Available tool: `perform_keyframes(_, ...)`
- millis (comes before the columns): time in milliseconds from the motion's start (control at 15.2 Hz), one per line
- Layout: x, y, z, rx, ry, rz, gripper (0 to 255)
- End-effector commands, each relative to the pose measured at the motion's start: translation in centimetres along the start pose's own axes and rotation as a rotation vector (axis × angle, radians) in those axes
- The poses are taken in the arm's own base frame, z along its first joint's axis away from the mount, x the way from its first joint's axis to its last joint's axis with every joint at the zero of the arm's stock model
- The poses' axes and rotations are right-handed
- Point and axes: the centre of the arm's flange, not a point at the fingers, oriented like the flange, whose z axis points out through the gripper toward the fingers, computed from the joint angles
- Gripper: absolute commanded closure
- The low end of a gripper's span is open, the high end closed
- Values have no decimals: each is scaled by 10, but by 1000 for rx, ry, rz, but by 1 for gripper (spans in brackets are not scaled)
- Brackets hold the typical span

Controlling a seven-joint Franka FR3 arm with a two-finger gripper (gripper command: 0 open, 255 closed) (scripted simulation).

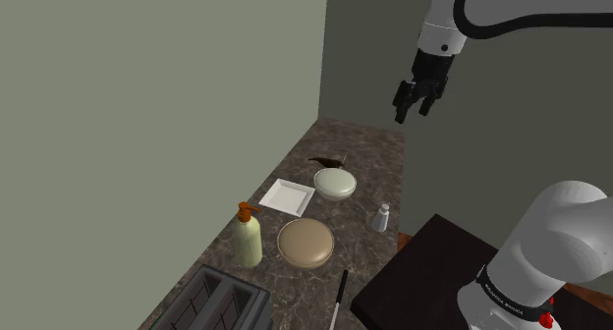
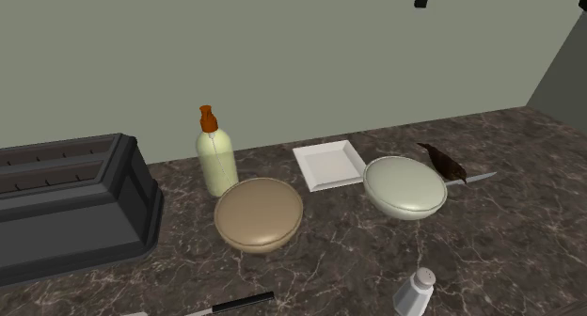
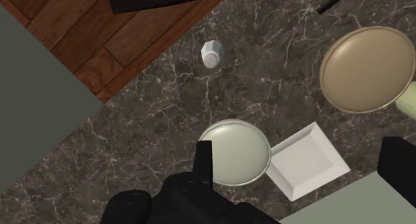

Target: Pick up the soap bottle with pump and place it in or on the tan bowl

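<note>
Plainly, the gripper (image 1: 417,100) hung high above the far end of the surface (image 1: 368,151), its fingers spread wide and holding nothing, so the pickup had not yet begun. The soap bottle (image 1: 248,238) stood upright along the wall side of the surface, at the shoulder view's left, just beside the tan bowl (image 1: 306,243) but apart from it. That closeness should have kept the carry short. An orange pump (image 2: 208,118) topped its pale yellow-green body, and the slim neck probably made the body the surer place to clasp. Room was tight there: the wall (image 1: 147,102) ran close behind the bottle and a dark toaster (image 1: 211,301) sat on its near side, so coming down from above looked the freest approach. Farther along lay a white square plate (image 1: 286,195) and a pale bowl (image 1: 335,184), almost under the gripper in the wrist view. A small white shaker (image 1: 380,217) stood toward the open edge, and a knife (image 1: 340,297) lay near that edge too, both well clear of a bottle-to-bowl path. Past that edge the wooden floor (image 3: 100,43) showed.
</note>
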Motion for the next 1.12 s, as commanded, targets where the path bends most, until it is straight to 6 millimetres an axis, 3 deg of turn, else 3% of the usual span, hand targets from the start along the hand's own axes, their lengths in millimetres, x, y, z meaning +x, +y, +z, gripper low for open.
perform_keyframes(0,0,0,0,0,0,0,0)
perform_keyframes(1056,77,-175,98,4,-65,-17,0)
